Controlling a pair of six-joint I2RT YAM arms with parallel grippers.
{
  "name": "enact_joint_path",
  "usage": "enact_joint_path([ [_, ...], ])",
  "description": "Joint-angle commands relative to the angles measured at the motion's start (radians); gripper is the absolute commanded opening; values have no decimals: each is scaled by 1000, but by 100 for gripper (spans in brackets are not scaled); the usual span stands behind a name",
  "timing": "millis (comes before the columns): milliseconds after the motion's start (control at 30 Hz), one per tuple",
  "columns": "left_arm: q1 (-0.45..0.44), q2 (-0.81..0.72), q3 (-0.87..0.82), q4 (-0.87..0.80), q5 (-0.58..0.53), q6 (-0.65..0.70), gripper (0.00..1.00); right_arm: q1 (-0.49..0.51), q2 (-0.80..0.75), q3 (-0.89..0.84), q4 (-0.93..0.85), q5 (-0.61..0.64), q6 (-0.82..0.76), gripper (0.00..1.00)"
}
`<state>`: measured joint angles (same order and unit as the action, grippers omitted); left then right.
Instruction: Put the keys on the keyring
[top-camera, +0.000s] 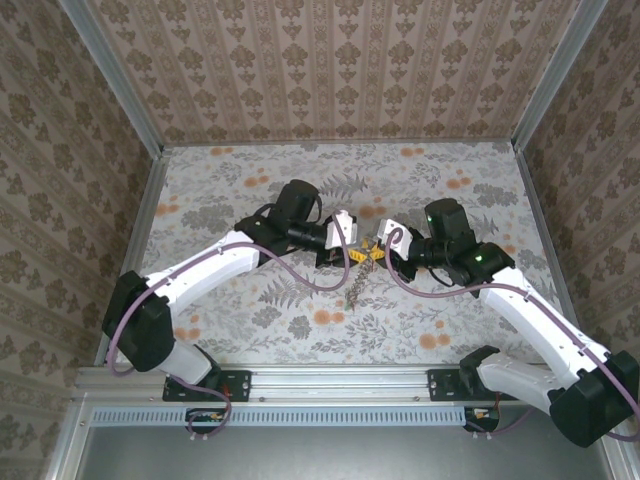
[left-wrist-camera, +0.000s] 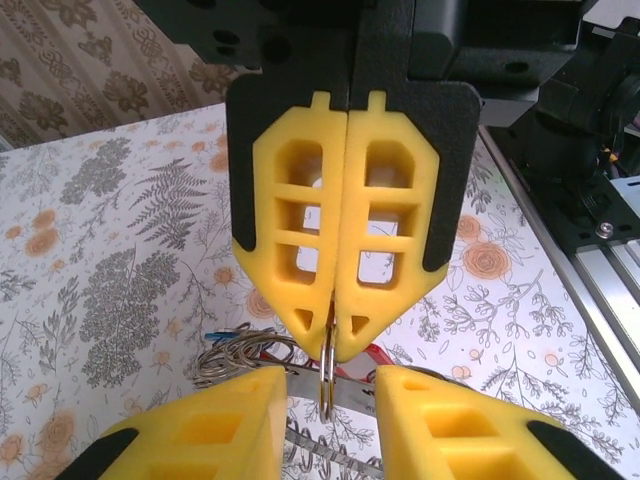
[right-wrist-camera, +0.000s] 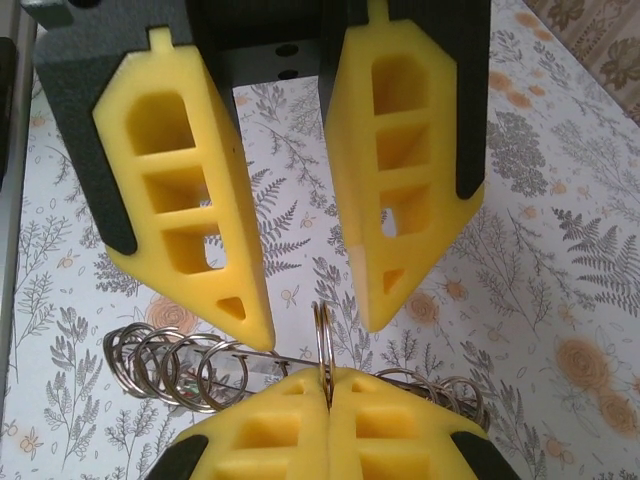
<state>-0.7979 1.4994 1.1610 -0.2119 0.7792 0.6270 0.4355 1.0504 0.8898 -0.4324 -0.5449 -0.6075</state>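
Table (top-camera: 230, 190) covered in a pale print of grey ferns and orange flowers. Just off its centre, toward six o'clock, a silvery chain-like keyring (top-camera: 354, 290) hangs from the right gripper.

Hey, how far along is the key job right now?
Done: no key visibly on the keyring. In hand: the right gripper pinches the keyring upright, the left gripper open on either side of it, empty. Left: thread the keys on.

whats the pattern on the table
The table is floral, grey ferns and orange blooms on white; best in top external view.
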Motion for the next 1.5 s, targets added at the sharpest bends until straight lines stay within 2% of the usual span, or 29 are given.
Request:
enact_joint_path([
  [0,-7,19,42,-46,0,39,28,12,-1,56,-16,6,-20,0],
  [100,-12,31,51,-56,2,46,25,22,5,69,-37,14,-17,0],
  [233,-15,39,60,-64,1,49,13,38,11,93,-80,48,-18,0],
  [333,-15,39,58,-61,-6,47,9,56,24,134,-162,94,-28,0],
  [400,-15,41,55,-55,-3,46,0,69,42,172,-222,131,-31,0],
  [667,-15,47,39,1,20,12,0,109,117,321,-401,234,12,0],
  [767,-7,35,-7,113,53,-52,0,109,97,300,-359,220,7,1],
  [900,9,12,-74,294,126,-155,0,95,49,190,-219,150,-10,10],
  [1033,15,-1,-104,377,175,-202,0,66,42,143,-142,82,12,16],
  [1333,31,-22,-163,544,232,-288,0,-1,11,46,-2,-9,35,18],
  [1467,44,-26,-199,677,253,-360,0,-30,-10,1,42,-37,46,18],
])
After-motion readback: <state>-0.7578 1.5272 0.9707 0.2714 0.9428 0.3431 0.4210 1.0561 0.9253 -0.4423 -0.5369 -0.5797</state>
